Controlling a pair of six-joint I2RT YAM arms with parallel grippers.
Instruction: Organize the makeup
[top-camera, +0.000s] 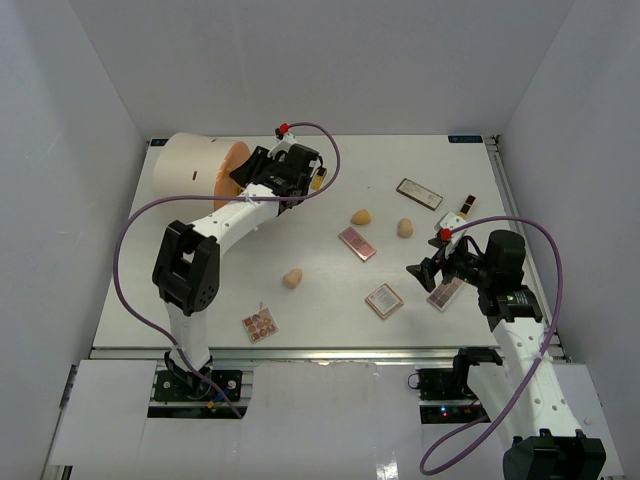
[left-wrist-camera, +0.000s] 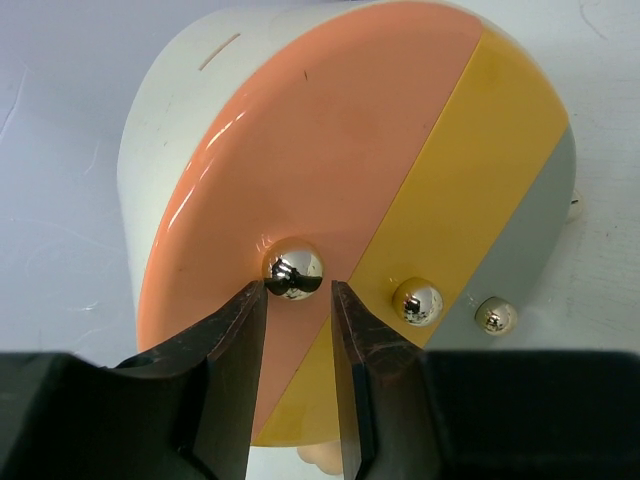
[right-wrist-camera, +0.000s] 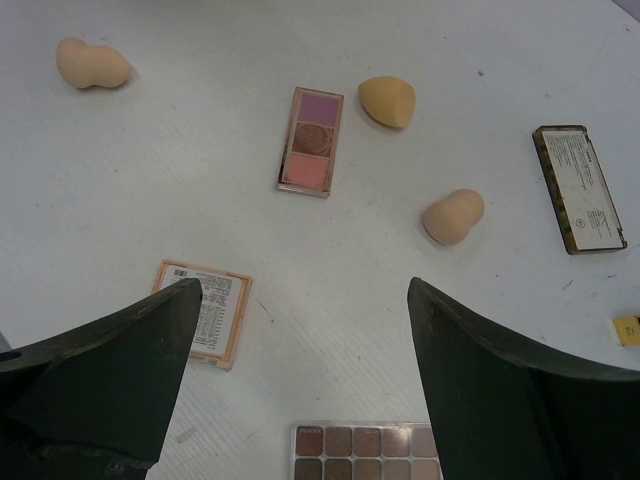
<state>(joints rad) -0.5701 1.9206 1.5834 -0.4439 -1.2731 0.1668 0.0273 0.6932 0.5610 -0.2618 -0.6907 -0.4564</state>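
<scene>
My left gripper (left-wrist-camera: 297, 292) is part open around the chrome knob (left-wrist-camera: 293, 272); right gripper (right-wrist-camera: 302, 300) just splayed wide, brown palette (right-wrist-camera: 365, 452) at 6 o'clock.

Saw a white table (top-camera: 200, 290) filling the middle of the top view. Found a cream cylinder (top-camera: 185, 165) on its side at upper left. Counted three peach sponges apart from one another: left sponge (top-camera: 292, 278) near centre, middle sponge (top-camera: 361, 216) and right sponge (top-camera: 405, 228) further right. Noted a pink palette (top-camera: 357, 242) just below the middle sponge, a dark palette (top-camera: 419, 193) at upper right, a lipstick (top-camera: 467, 205) beside it, a peach palette (top-camera: 384, 300) lower down, a brown palette (top-camera: 446, 293) partly hidden at right, and a small palette (top-camera: 259, 324) at lower left.
</scene>
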